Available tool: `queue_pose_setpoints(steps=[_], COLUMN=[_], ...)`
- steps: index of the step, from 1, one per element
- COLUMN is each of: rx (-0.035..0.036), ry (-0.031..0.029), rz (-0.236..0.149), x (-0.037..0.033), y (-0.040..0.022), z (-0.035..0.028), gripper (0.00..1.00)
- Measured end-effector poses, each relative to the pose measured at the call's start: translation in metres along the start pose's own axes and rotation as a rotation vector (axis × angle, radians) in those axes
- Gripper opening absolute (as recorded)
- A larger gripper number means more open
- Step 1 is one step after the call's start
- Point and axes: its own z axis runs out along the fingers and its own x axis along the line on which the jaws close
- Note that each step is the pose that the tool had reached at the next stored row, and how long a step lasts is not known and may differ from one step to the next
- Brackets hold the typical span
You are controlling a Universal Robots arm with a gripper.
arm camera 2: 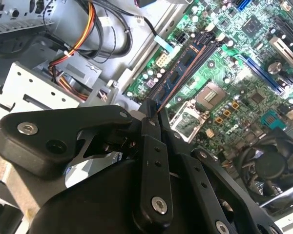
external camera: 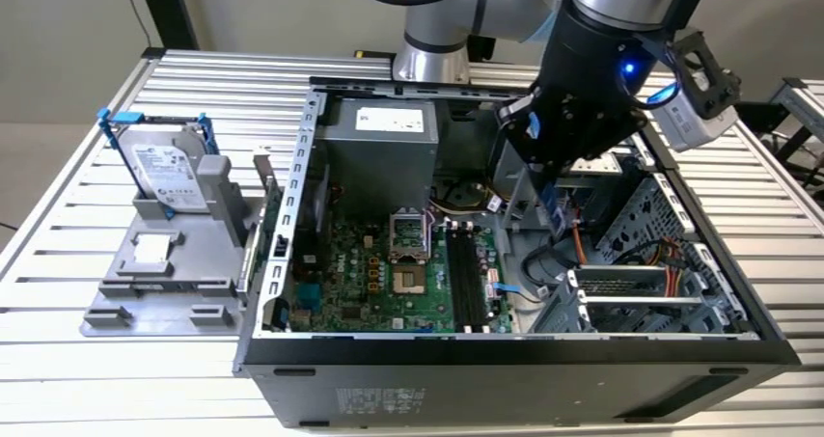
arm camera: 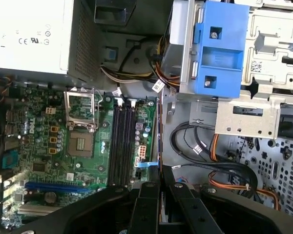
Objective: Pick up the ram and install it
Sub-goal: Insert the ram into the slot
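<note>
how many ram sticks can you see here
1: the ram, held edge-on in the gripper, near the motherboard's memory slots, which look empty; others may be hidden.

"CE" mark legible; white label (arm camera: 34, 38) on power supply (arm camera: 83, 44) otherwise unreadable

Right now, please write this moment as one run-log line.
stage: ram held | gripper: shut on the ram | place: over the open computer case | ram not seated in memory slots
</note>
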Motion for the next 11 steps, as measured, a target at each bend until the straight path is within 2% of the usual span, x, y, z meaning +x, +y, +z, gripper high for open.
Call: queue_pose_setpoints(steps=[11], rx=[0.0003], ry=[-0.0012], rz=[0.0], x=[0.0005], y=[-0.0016], z=[0.0086], gripper=[0.0])
